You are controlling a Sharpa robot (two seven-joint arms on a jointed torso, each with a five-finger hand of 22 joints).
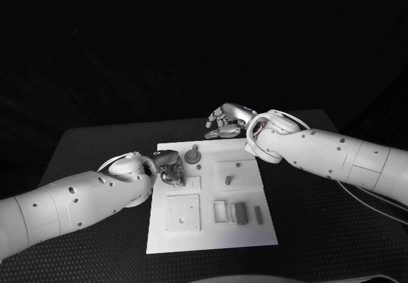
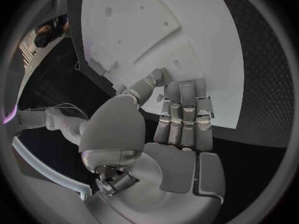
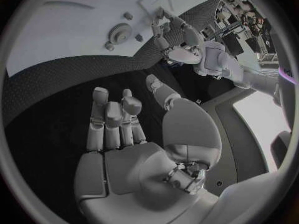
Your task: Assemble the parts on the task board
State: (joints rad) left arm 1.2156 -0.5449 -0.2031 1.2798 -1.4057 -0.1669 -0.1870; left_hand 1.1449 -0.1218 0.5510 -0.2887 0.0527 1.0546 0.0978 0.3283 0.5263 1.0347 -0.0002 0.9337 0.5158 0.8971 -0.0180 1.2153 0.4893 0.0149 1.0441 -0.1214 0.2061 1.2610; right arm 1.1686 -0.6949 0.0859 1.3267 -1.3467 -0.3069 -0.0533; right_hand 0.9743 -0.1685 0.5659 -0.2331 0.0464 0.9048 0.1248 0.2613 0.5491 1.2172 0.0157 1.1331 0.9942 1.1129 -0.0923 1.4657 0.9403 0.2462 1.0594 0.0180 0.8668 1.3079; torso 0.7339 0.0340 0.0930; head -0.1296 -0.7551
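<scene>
nearest the camera, the task board (image 1: 213, 233) lies flat in the middle of the black surface (image 1: 102, 141), its near edge toward the robot. a row of small grey parts (image 1: 239, 213) rests near the board's near right corner beside a square plate (image 1: 183, 213), probably laid out for easy picking. a round gear-like part (image 1: 194, 156) sits near the board's far edge, with a small peg (image 1: 229, 177) standing upright mid-board. the left hand (image 1: 168, 167) hangs over the board's left edge, fingers curled down above the white plate, seemingly holding a small part. the right hand (image 1: 228, 121) hovers over the surface just beyond the board's far edge, released, fingers apart and empty, likely kept clear while the left works.
</scene>
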